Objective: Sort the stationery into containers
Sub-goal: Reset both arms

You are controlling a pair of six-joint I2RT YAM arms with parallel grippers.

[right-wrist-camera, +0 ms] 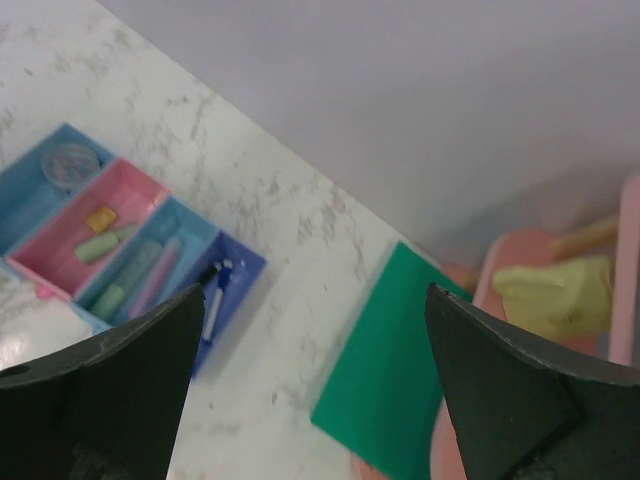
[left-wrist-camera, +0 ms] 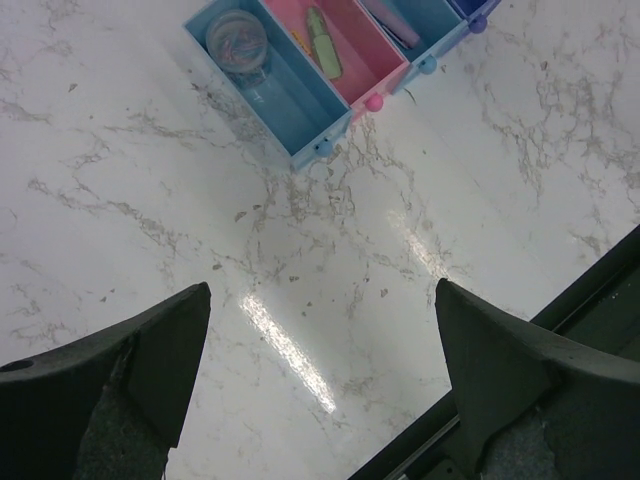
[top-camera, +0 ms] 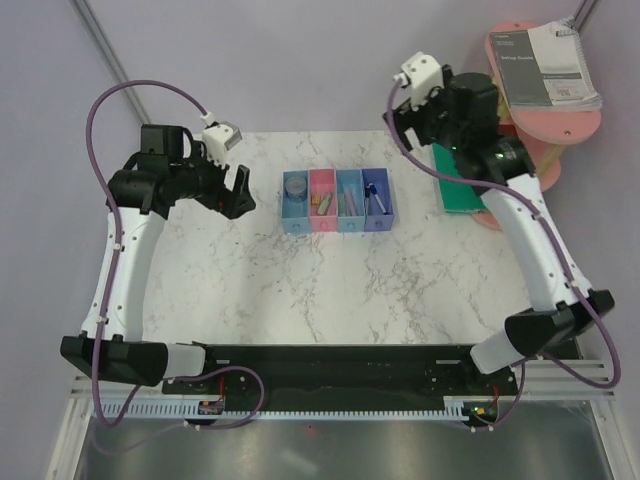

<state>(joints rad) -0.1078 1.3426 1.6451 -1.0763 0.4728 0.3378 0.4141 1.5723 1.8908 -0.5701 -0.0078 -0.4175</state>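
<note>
Stationery (left-wrist-camera: 322, 45), pastel green and pink stubby sticks plus dark pens, lies right of the left gripper (left-wrist-camera: 320, 300), jaws gaping empty, inside four joined plastic bins (top-camera: 337, 226), long axes front-to-back. That arm is nearer; the right gripper (right-wrist-camera: 315, 300), also spread empty, hangs high by the green mat (right-wrist-camera: 375, 370). White marble tabletop (top-camera: 330, 290) shows no strays.

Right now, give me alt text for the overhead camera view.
Four joined bins holding stationery sit on the table. The left arm's open fingers hover left of them; the right arm's open fingers hang near a pink shelf.
</note>
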